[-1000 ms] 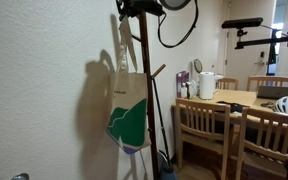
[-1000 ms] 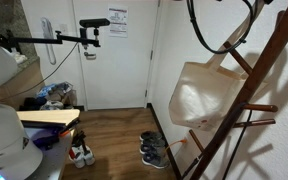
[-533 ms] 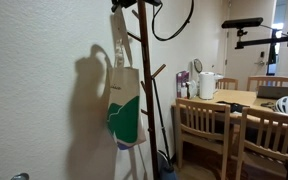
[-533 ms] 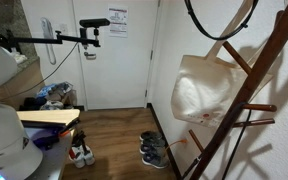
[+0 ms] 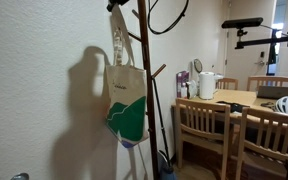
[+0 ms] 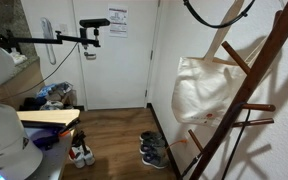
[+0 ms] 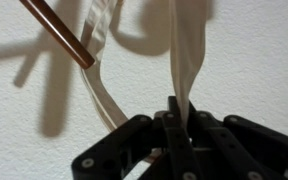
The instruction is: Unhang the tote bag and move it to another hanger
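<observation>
The cream tote bag (image 5: 126, 105) with its green-teal print hangs by its long handles against the wall, just beside the dark coat-stand pole (image 5: 144, 90). It also shows in an exterior view (image 6: 206, 90). My gripper (image 5: 118, 5) is at the top edge of the frame, above the bag. In the wrist view my gripper (image 7: 176, 112) is shut on one handle strap (image 7: 185, 50); the other strap (image 7: 102, 85) hangs loose past a brown peg (image 7: 59, 30). A lower hanger peg (image 5: 157, 71) slants up from the pole, bare.
More stand pegs (image 6: 256, 108) stick out below and beside the bag. A wooden table (image 5: 239, 98) with chairs (image 5: 199, 125) stands close by. Shoes (image 6: 152, 148) lie on the floor. A black cable (image 5: 169, 25) loops near the pole top.
My gripper has moved sideways away from the pole top, still holding the strap. The bag has risen a little and shifted with it.
</observation>
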You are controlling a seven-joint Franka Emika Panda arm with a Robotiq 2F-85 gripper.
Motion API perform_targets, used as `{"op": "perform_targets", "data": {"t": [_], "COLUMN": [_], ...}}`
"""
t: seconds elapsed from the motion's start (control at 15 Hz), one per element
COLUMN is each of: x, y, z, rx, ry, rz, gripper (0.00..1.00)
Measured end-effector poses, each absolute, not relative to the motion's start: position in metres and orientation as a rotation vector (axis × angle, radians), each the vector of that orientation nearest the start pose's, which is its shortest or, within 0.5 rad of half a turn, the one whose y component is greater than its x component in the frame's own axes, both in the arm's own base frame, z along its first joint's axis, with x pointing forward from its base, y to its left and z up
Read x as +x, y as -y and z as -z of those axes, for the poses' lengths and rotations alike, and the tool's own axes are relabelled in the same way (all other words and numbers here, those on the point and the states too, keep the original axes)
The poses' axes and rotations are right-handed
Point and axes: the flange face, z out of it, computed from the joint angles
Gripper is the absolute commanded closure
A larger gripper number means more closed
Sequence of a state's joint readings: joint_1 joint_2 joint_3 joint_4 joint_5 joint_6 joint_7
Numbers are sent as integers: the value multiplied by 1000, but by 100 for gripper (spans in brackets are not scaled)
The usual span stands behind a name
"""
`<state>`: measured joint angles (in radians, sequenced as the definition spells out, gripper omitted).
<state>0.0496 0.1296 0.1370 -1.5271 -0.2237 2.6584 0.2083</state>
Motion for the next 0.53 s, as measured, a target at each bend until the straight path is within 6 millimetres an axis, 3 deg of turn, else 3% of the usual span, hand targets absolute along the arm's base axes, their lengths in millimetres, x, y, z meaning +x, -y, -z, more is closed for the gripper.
{"op": "perform_targets", "data": {"t": [0.33,0.53], "x": [645,655], "y": [-119,-118], "z": [-725,-716], "rx": [-2729,-2752], "ry": [362,488], "rz": [1528,1415], "gripper": [94,94]}}
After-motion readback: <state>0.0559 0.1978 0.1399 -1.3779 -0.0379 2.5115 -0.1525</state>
